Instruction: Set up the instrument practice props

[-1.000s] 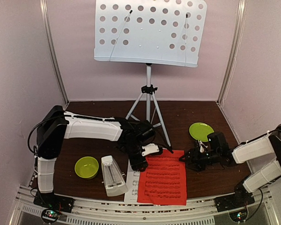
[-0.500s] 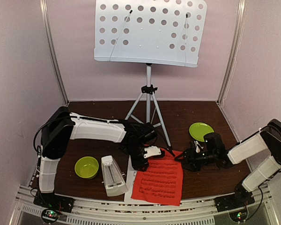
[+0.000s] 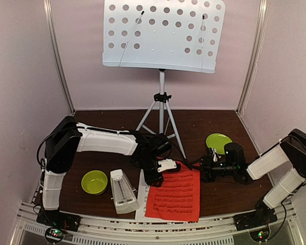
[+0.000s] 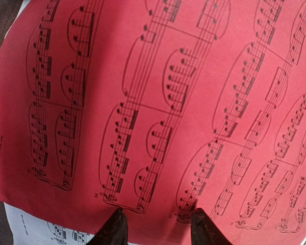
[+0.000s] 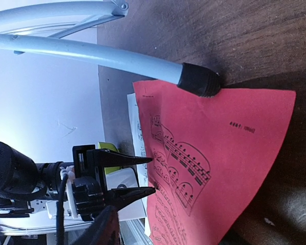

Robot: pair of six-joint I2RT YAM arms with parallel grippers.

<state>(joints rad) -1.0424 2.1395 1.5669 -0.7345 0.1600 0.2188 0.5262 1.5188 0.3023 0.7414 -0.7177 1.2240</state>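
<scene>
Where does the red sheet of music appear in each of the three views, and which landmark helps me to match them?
Top external: the red sheet is at bottom centre.
Left wrist: the red sheet fills nearly the whole picture.
Right wrist: the red sheet is at lower right.
Shared landmark: the white sheet showing from under one edge of it.

Lime-green bowl (image 3: 94, 182) and lime-green plate (image 3: 219, 142), well apart

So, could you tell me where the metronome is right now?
In the top external view, the metronome stands near the table's front edge, left of centre, between the lime-green bowl and the white sheet.
</scene>
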